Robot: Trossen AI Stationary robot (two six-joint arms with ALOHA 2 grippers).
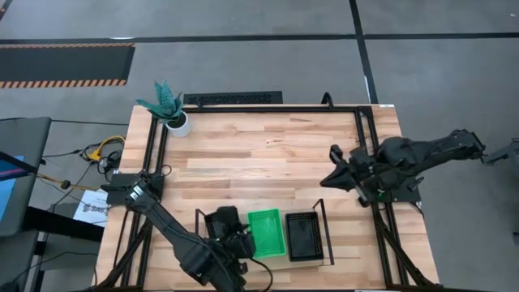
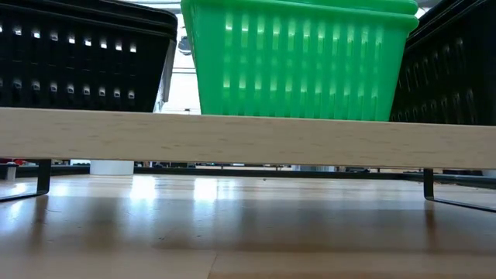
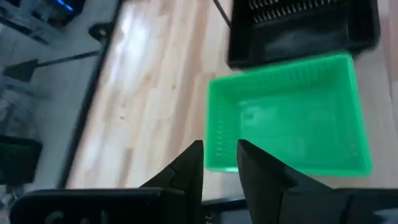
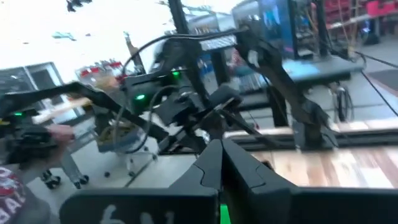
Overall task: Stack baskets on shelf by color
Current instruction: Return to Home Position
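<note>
A light wooden table (image 1: 268, 154) stands on a grey floor (image 1: 243, 20). In the table's far left corner sits a white pot (image 1: 179, 125) holding a spiky green plant (image 1: 162, 101). A long black bar (image 1: 233, 98) runs along the far edge, near the pot. Off the table's left side, a yellow cable (image 1: 101, 150) and a printed sheet (image 1: 91, 208) lie on the floor. Farther back lies a dark mat (image 1: 65, 61) edged with orange and black stripes.

Green basket (image 1: 266, 233): glossy slotted plastic. Black basket (image 1: 304, 237): matt plastic. Shelf (image 2: 248, 141) board: smooth pale wood. Surface (image 1: 259, 154): planked wood, slight sheen.
</note>
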